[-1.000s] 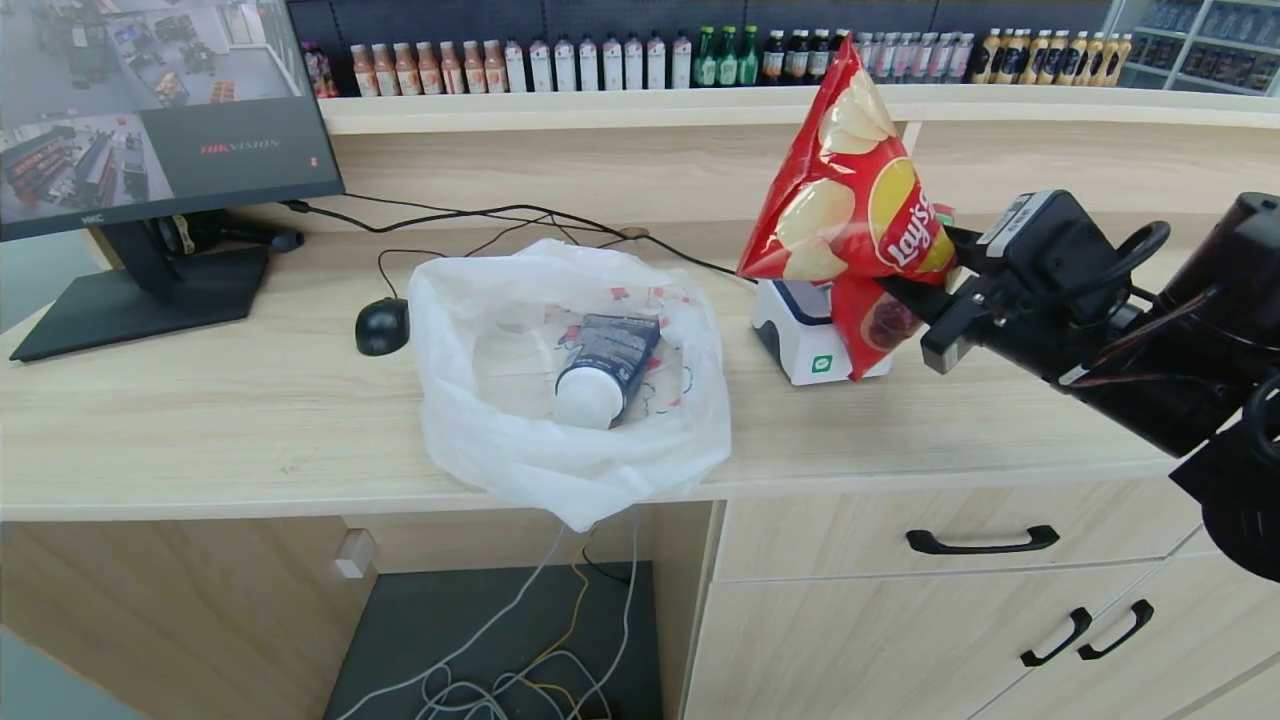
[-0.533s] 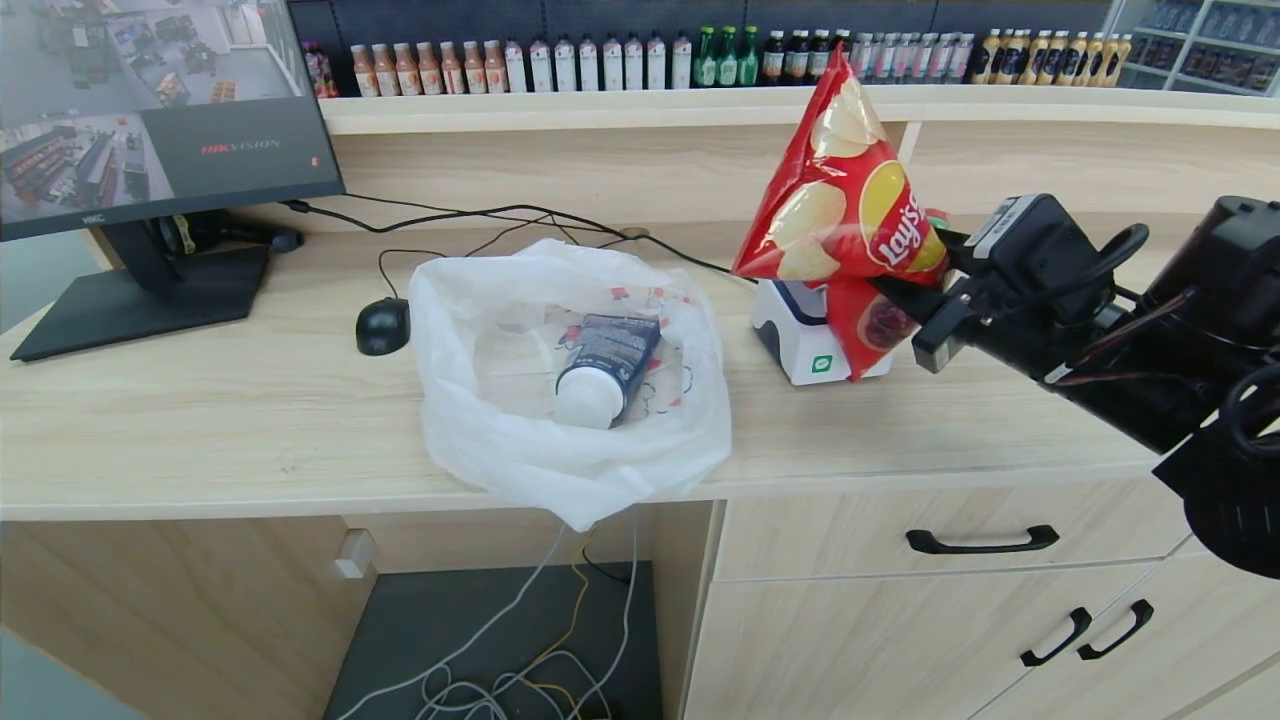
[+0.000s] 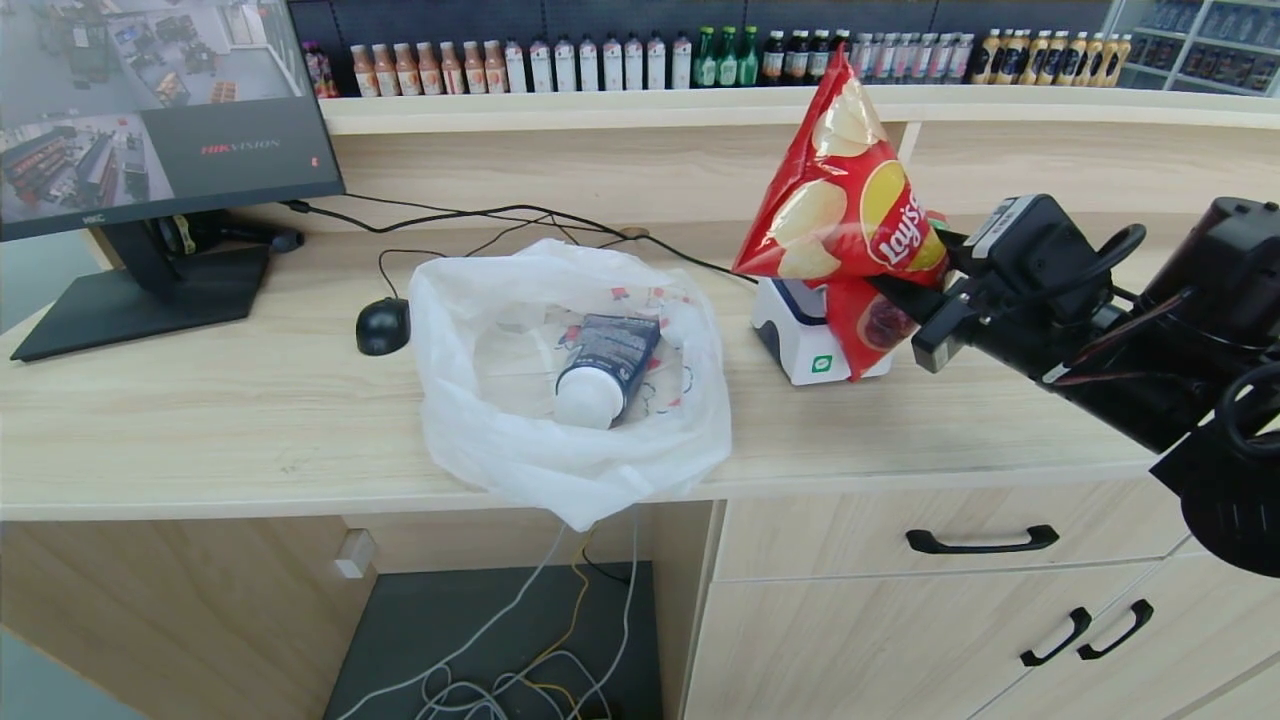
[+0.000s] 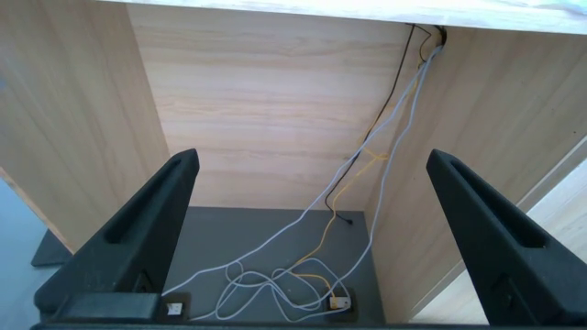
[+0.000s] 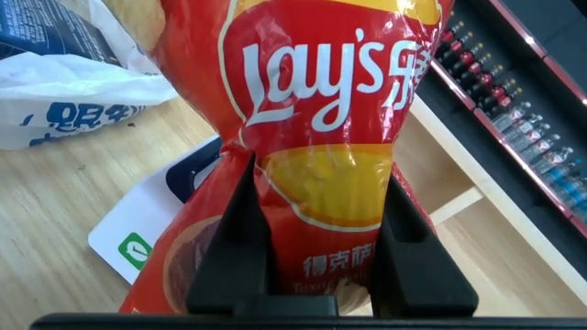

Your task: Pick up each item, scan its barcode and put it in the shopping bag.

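Now my right pincer (image 5: 321,234) squeezes the red chip bag (image 3: 845,200) just above the scanner (image 3: 790,350). My left pincer (image 4: 312,170) hangs spread wide under the surface (image 3: 200,420).

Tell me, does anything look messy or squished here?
Yes. The chip bag is pinched in the middle by the right gripper and held tilted at the scanner. The shopping bag sags over the counter edge. Nothing has spilled.

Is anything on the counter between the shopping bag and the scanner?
In the head view, only bare counter separates the shopping bag from the scanner; a black cable runs to the scanner at the stretch's far end.
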